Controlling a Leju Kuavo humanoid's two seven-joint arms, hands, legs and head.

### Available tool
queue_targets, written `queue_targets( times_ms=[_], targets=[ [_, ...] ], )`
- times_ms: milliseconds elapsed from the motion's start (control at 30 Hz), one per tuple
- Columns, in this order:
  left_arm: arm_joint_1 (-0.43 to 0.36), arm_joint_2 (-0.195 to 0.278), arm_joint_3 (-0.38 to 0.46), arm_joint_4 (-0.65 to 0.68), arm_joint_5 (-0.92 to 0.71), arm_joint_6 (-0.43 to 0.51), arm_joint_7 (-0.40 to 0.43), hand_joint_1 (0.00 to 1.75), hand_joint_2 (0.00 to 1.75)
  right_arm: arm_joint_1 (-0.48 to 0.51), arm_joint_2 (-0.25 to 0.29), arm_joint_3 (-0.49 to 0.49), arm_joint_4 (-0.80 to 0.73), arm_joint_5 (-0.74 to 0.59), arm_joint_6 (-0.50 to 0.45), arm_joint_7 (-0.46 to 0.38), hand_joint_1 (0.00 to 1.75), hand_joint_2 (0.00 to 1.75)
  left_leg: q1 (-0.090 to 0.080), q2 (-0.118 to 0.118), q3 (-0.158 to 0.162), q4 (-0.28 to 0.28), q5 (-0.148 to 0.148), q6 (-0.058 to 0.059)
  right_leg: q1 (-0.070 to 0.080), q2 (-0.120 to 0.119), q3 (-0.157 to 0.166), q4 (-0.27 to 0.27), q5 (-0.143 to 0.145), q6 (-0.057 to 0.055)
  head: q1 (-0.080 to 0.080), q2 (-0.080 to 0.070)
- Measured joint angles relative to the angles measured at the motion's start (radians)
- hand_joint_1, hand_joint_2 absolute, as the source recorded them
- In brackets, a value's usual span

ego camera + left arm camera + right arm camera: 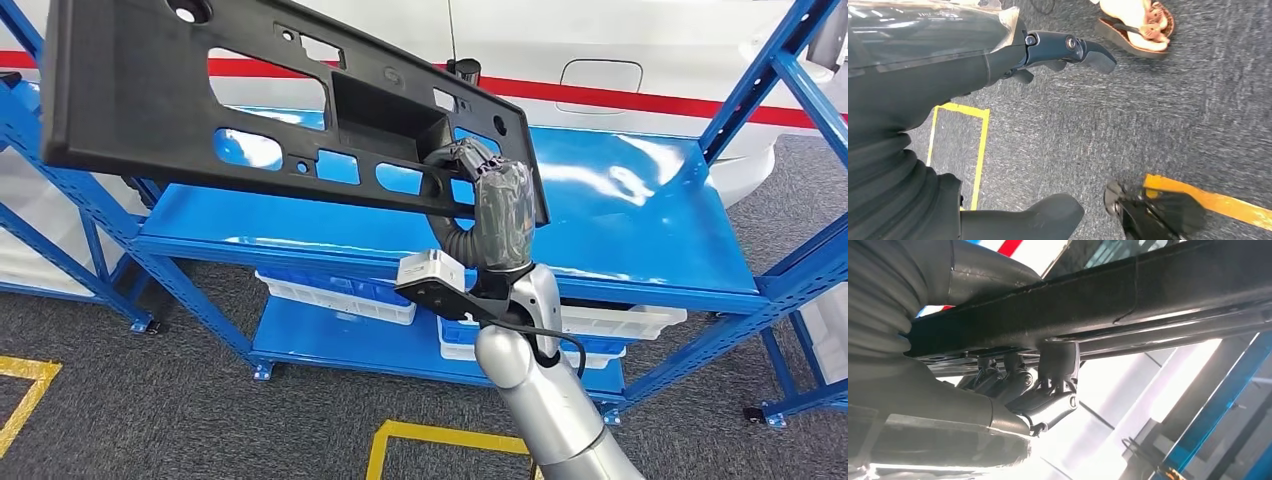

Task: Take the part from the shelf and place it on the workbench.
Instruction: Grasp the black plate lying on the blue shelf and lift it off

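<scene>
Nearest, the right hand (pixel 492 190) grips the lower edge of the part (pixel 150 90) near its right end; the right wrist view shows fingers (pixel 1058 362) hooked over one face of that edge and the thumb on the other; the hold is off-centre. The left hand (pixel 998 60) hangs toward the grey carpet, fingers apart, holding nothing; a person's sandalled foot (pixel 1135 25) stands on the carpet nearby. The part is a long black moulded plastic panel with many cut-outs and a recessed box at mid-length; it is held in the air, tilted, above and in front of the blue shelf (pixel 640 230), clear of its top board. Judgement: stiff and fairly light, but long, so it will lever hard against a one-ended grip; smooth edge may slip; a hold nearer the recessed box would balance better. Beyond the shelf, a white car body with a red stripe (pixel 700 100).
</scene>
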Motion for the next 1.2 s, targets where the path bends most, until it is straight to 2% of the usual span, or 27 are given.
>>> queue_targets(
  times_ms=[33,67,100,133,200,233,267,333,367,400,433,500,567,633,700,733,767,833,867,900,933,967,1000,1067,1100,1133,1200],
  targets=[
    [-0.001,0.0,0.001,0.0,0.0,0.0,0.001,0.0,1.75,-0.003,0.003,0.0,0.004,-0.004,-0.001,-0.002,1.73,1.75,0.001,-0.002,0.05,-0.07,0.01,0.001,0.002,0.0,-0.006,0.002,0.006,0.006,0.0,0.0],
    [-0.003,0.0,0.002,0.0,0.0,0.0,0.002,0.0,1.75,-0.007,0.006,-0.001,0.008,-0.007,-0.001,-0.004,1.73,1.75,0.0,-0.003,0.084,-0.12,0.013,0.004,0.004,0.0,-0.01,0.003,0.012,0.014,0.0,0.0],
    [-0.003,0.0,0.003,0.0,0.0,0.001,0.003,0.0,1.75,-0.01,0.008,-0.001,0.011,-0.009,-0.002,-0.004,1.73,1.75,-0.003,-0.005,0.098,-0.145,0.012,0.008,0.007,-0.001,-0.012,0.004,0.017,0.021,0.0,0.0],
    [-0.004,0.0,0.003,0.0,0.0,0.001,0.003,0.0,1.75,-0.012,0.01,-0.002,0.014,-0.009,-0.003,-0.005,1.73,1.75,-0.007,-0.006,0.095,-0.151,0.015,0.016,0.009,-0.001,-0.014,0.003,0.024,0.03,0.001,0.0],
    [-0.004,0.0,0.006,0.0,0.001,0.001,0.004,0.0,1.75,-0.014,0.011,-0.003,0.021,-0.01,-0.003,-0.005,1.73,1.75,-0.011,-0.003,0.082,-0.156,0.03,0.041,0.01,-0.002,-0.026,0.009,0.023,0.042,0.001,0.0],
    [-0.005,0.0,0.008,0.0,0.001,0.001,0.005,0.0,1.75,-0.015,0.011,-0.004,0.024,-0.01,-0.003,-0.006,1.73,1.75,-0.013,-0.001,0.073,-0.159,0.041,0.056,0.01,-0.001,-0.039,0.031,0.002,0.041,0.002,0.0],
    [-0.005,-0.001,0.01,0.0,0.001,0.002,0.005,0.0,1.75,-0.015,0.01,-0.006,0.026,-0.01,-0.003,-0.006,1.73,1.75,-0.013,0.001,0.062,-0.162,0.053,0.069,0.01,0.0,-0.06,0.073,-0.032,0.034,0.004,0.0],
    [-0.006,-0.001,0.012,0.0,0.001,0.003,0.006,0.0,1.75,-0.015,0.009,-0.009,0.032,-0.014,-0.003,-0.006,1.73,1.75,-0.018,0.002,0.035,-0.161,0.073,0.081,0.01,0.001,-0.103,0.204,-0.114,0.021,0.007,0.0],
    [-0.006,-0.001,0.013,0.0,0.002,0.004,0.006,0.0,1.75,-0.014,0.008,-0.01,0.035,-0.018,-0.004,-0.007,1.73,1.75,-0.021,0.002,0.02,-0.161,0.083,0.083,0.01,0.001,-0.115,0.263,-0.139,0.02,0.007,0.0],
    [-0.006,-0.001,0.015,0.0,0.002,0.005,0.007,0.0,1.75,-0.013,0.007,-0.012,0.038,-0.022,-0.004,-0.008,1.73,1.75,-0.024,0.002,0.007,-0.16,0.094,0.084,0.012,0.001,-0.113,0.295,-0.147,0.023,0.007,0.0],
    [-0.005,-0.001,0.016,0.0,0.002,0.004,0.009,0.0,1.75,-0.012,0.005,-0.013,0.041,-0.026,-0.006,-0.009,1.73,1.75,-0.028,0.002,-0.006,-0.159,0.104,0.084,0.015,0.001,-0.092,0.291,-0.138,0.028,0.008,0.0],
    [-0.005,-0.002,0.017,0.0,0.002,0.003,0.014,0.0,1.75,-0.01,0.003,-0.017,0.044,-0.037,-0.009,-0.015,1.73,1.75,-0.034,0.001,-0.026,-0.159,0.122,0.084,0.025,0.001,0.002,0.18,-0.104,0.03,0.008,0.0],
    [-0.006,-0.004,0.017,0.0,0.0,-0.001,0.018,0.0,1.75,-0.008,0.002,-0.02,0.044,-0.047,-0.015,-0.022,1.73,1.75,-0.039,0.001,-0.038,-0.159,0.139,0.078,0.038,0.001,0.101,0.036,-0.1,0.015,0.006,0.0],
    [-0.006,-0.005,0.017,0.0,0.0,-0.004,0.019,0.0,1.75,-0.003,0.002,-0.024,0.044,-0.052,-0.019,-0.028,1.73,1.75,-0.039,0.002,-0.043,-0.161,0.155,0.069,0.046,0.0,0.129,-0.026,-0.107,0.002,0.006,0.0],
    [-0.005,-0.005,0.018,0.0,0.004,-0.008,0.012,0.0,1.75,0.006,0.0,-0.029,0.045,-0.054,-0.022,-0.035,1.73,1.75,-0.035,0.002,-0.048,-0.161,0.16,0.057,0.038,0.0,0.12,-0.034,-0.091,-0.008,0.006,0.0],
    [-0.005,-0.005,0.019,0.0,0.007,-0.011,0.006,0.0,1.75,0.009,0.0,-0.031,0.046,-0.054,-0.022,-0.038,1.73,1.75,-0.032,0.001,-0.055,-0.147,0.14,0.05,0.032,-0.001,0.115,-0.037,-0.08,-0.017,0.004,0.0],
    [-0.004,-0.005,0.02,0.0,0.009,-0.013,-0.002,0.0,1.75,0.011,0.0,-0.032,0.046,-0.052,-0.023,-0.04,1.73,1.75,-0.029,0.0,-0.067,-0.119,0.105,0.044,0.025,-0.002,0.11,-0.04,-0.068,-0.025,0.003,0.0],
    [-0.004,-0.005,0.02,0.0,0.007,-0.015,-0.012,0.0,1.75,0.014,0.001,-0.034,0.048,-0.049,-0.027,-0.048,1.73,1.75,-0.018,-0.001,-0.1,-0.007,0.005,0.029,0.021,-0.003,0.088,-0.04,-0.045,-0.034,-0.001,0.0],
    [-0.004,-0.005,0.02,0.0,0.005,-0.015,-0.013,0.0,1.75,0.016,0.001,-0.035,0.049,-0.05,-0.031,-0.054,1.73,1.75,-0.012,-0.001,-0.113,0.054,-0.029,0.021,0.021,-0.004,0.077,-0.039,-0.035,-0.032,-0.001,0.0],
    [-0.004,-0.006,0.02,0.0,0.002,-0.014,-0.012,0.0,1.75,0.019,0.0,-0.036,0.05,-0.053,-0.036,-0.061,1.73,1.75,-0.004,0.0,-0.117,0.101,-0.042,0.012,0.019,-0.005,0.064,-0.038,-0.025,-0.028,-0.001,0.0],
    [-0.004,-0.006,0.02,0.0,0.001,-0.014,-0.009,0.0,1.75,0.023,0.0,-0.037,0.051,-0.058,-0.041,-0.069,1.73,1.75,0.004,0.0,-0.106,0.118,-0.032,0.003,0.017,-0.005,0.05,-0.034,-0.017,-0.022,-0.001,0.0],
    [-0.005,-0.006,0.02,0.0,0.0,-0.013,-0.004,0.0,1.75,0.025,-0.001,-0.037,0.052,-0.065,-0.047,-0.076,1.73,1.75,0.012,0.001,-0.077,0.099,-0.008,-0.005,0.012,-0.006,0.037,-0.028,-0.011,-0.016,-0.001,0.0],
    [-0.005,-0.006,0.02,0.0,0.0,-0.011,0.002,0.0,1.75,0.026,-0.002,-0.038,0.052,-0.071,-0.051,-0.084,1.73,1.75,0.02,0.001,-0.033,0.049,0.018,-0.014,0.007,-0.007,0.024,-0.019,-0.006,-0.01,-0.002,0.0],
    [-0.007,-0.007,0.021,0.0,0.003,-0.008,0.013,0.0,1.75,0.025,-0.005,-0.041,0.051,-0.085,-0.059,-0.094,1.73,1.75,0.026,-0.002,0.053,-0.07,0.026,-0.025,0.005,-0.006,-0.004,0.004,0.001,0.003,-0.004,0.0],
    [-0.009,-0.007,0.023,0.0,0.005,-0.006,0.016,0.0,1.75,0.026,-0.007,-0.042,0.051,-0.092,-0.061,-0.098,1.73,1.75,0.025,-0.004,0.073,-0.107,0.017,-0.024,0.007,-0.006,-0.014,0.012,0.006,0.01,-0.004,0.0],
    [-0.01,-0.008,0.025,0.0,0.008,-0.003,0.019,0.0,1.75,0.026,-0.009,-0.045,0.051,-0.099,-0.063,-0.101,1.73,1.75,0.019,-0.005,0.077,-0.123,0.008,-0.016,0.01,-0.006,-0.021,0.014,0.013,0.02,-0.004,0.0],
    [-0.009,-0.007,0.034,0.0,0.01,0.001,0.023,0.0,1.75,0.031,-0.015,-0.05,0.052,-0.11,-0.067,-0.107,1.73,1.75,0.011,-0.003,0.061,-0.13,0.02,0.015,0.012,-0.006,-0.029,0.011,0.027,0.043,-0.002,0.0]
  ],
)
